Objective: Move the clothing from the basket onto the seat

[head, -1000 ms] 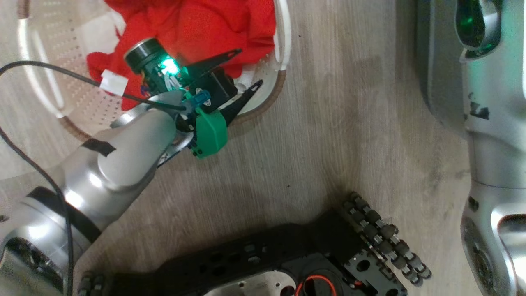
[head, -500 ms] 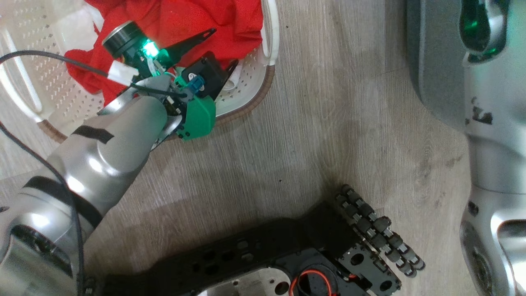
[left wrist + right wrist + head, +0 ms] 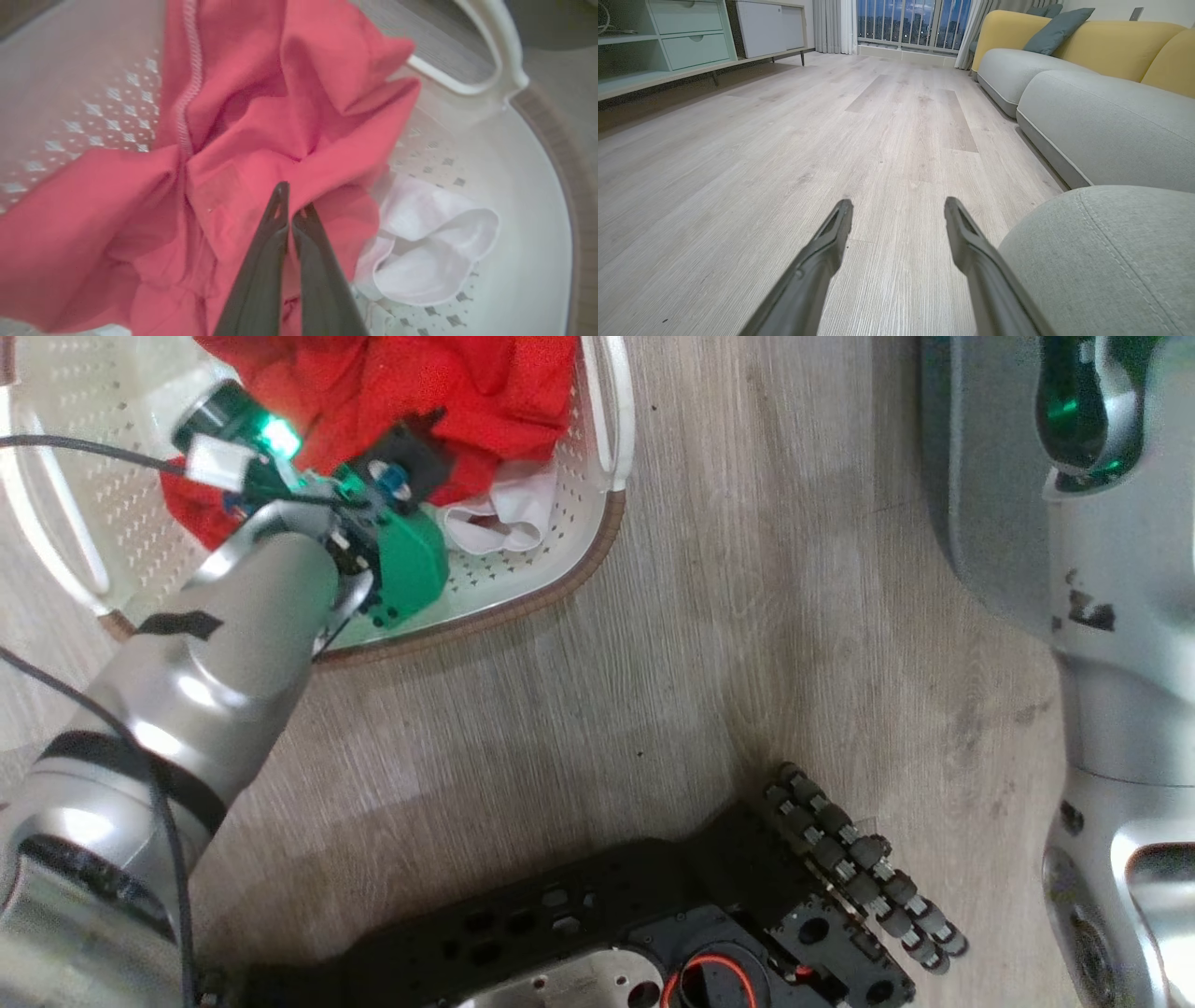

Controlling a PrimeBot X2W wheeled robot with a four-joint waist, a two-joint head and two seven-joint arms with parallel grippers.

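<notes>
The cream basket (image 3: 560, 588) stands on the floor at the upper left of the head view, with the red clothing (image 3: 448, 383) heaped inside and a white section (image 3: 499, 513) at the near edge. My left arm (image 3: 233, 644) reaches into it. In the left wrist view my left gripper (image 3: 293, 200) is shut, its fingers pinched together on a fold of the red clothing (image 3: 261, 116), with the white cloth (image 3: 434, 252) just to the right. My right gripper (image 3: 899, 210) hangs open above the floor, holding nothing. The grey-green seat (image 3: 1101, 261) is at its lower right.
The robot's black base with roller wheels (image 3: 840, 859) fills the bottom of the head view. The grey-green seat edge (image 3: 971, 476) lies behind my right forearm (image 3: 1111, 644). More sofa sections with yellow backs (image 3: 1101, 46) line the right; a pale cabinet (image 3: 668, 42) stands far left.
My left gripper has pushed further into the basket and its spread fingers have come together on the red cloth. The head view has shifted slightly.
</notes>
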